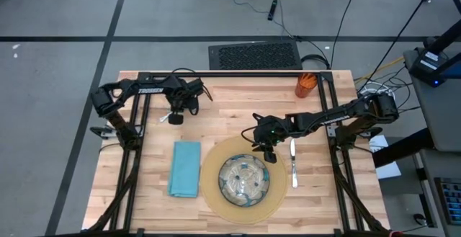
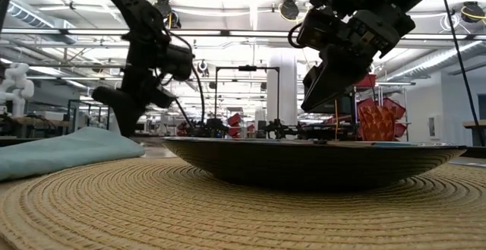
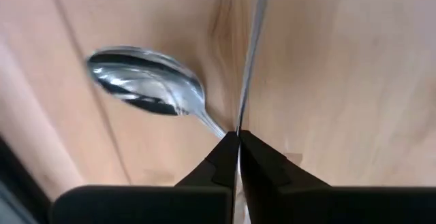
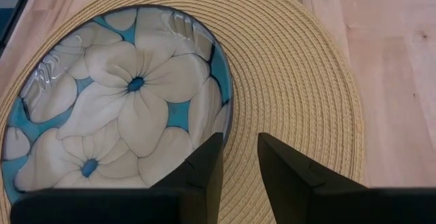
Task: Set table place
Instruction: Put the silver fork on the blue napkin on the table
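On the tan mat [image 1: 216,194] stands the flowered glass bowl [image 1: 245,179], with the teal napkin [image 1: 185,168] lying flat on the table to its left. A piece of silver cutlery [image 1: 293,166] lies just right of the mat. The orange cup [image 1: 306,86] stands at the far right. My left gripper [image 1: 175,118] is at the far left of the table, shut on a thin silver utensil [image 3: 251,54] seen edge-on. A spoon [image 3: 146,81] lies beside it. My right gripper [image 4: 240,146] hovers open over the mat's far edge, by the bowl's rim, with nothing between its fingers. My left gripper pinches the thin silver utensil [image 3: 240,123] between the free ends of its two fingers, coming from above and pointing down. The utensil stands on its narrow edge and runs away from the fingertips. The spoon's handle [image 3: 212,123] reaches the fingertips; whether they touch it I cannot tell.
Black frame rails [image 1: 230,73] run along the table's far edge and down both sides. Bare wood [image 1: 238,104] lies between the two arms. A black keyboard-like mat [image 1: 253,55] lies on the floor beyond the table.
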Available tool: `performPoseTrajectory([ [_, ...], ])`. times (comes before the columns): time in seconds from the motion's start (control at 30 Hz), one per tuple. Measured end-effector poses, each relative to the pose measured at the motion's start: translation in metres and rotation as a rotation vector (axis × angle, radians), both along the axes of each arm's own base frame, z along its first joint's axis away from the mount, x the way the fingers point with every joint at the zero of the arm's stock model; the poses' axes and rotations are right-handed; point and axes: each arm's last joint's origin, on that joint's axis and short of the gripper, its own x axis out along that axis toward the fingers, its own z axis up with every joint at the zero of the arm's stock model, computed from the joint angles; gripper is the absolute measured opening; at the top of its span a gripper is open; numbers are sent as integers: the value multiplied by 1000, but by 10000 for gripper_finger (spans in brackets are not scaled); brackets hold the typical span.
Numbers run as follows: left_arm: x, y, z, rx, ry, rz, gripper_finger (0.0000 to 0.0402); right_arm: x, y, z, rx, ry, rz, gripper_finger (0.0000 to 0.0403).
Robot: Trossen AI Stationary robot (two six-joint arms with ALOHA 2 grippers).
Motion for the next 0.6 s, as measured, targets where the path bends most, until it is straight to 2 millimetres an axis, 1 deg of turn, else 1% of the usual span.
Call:
performPoseTrajectory([
  [0.17,0,-10,18,27,2,-35,1,1,0,1,-1,-8,-2,84],
  [0.37,-1,-31,34,34,9,-109,1,1,0,1,3,-9,-6,84],
  [0.47,-3,-35,37,25,12,-116,0,1,0,1,4,-19,-7,84],
  [0.6,-4,-38,34,-38,-3,-79,0,2,0,2,14,-27,-17,84],
])
